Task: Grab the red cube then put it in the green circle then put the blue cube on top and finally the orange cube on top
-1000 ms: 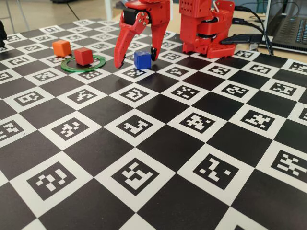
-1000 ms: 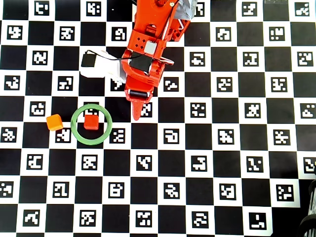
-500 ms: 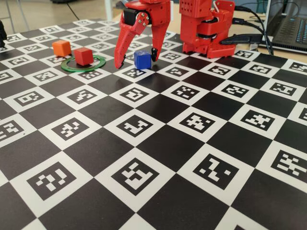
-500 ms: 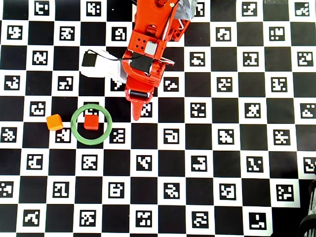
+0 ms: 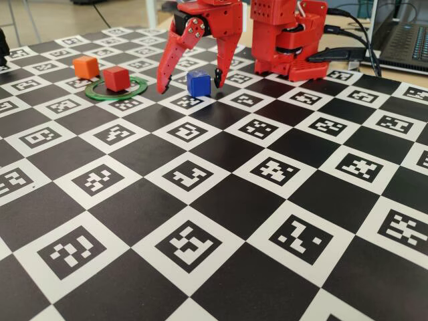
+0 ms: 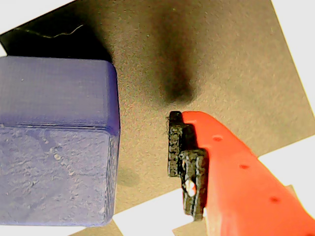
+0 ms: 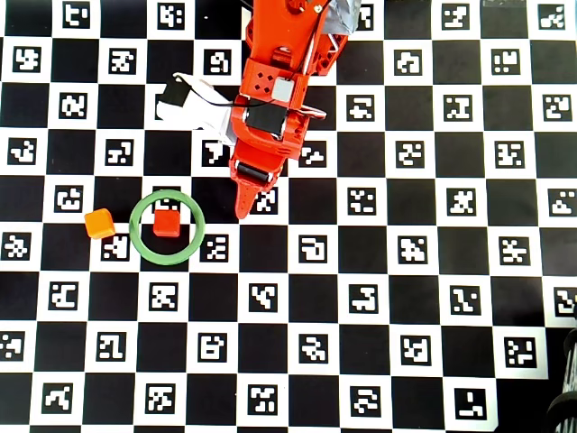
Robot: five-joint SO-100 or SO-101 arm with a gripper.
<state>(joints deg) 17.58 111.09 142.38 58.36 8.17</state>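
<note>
The blue cube (image 5: 198,83) sits on the worktop (image 5: 221,194), on a black square just in front of the arm's base. It is the thing in hand: step 2 of 3. The hand (image 5: 190,81) straddles it with its jaws spread wide — 1 finger to the left of the cube and 1 to the right in the fixed view, neither touching. In the wrist view a clear strip of black surface lies between the cube's face and the padded fingertip (image 6: 184,162); the hand grips nothing.

The red cube (image 7: 165,222) already rests inside the green circle (image 7: 137,236), so step 1 looks done. The orange cube (image 7: 99,223) waits just outside the ring, to its left in the overhead view.

Judgement: the next move calls for closing squarely on the blue cube, then lifting — and setting it on the red one.
</note>
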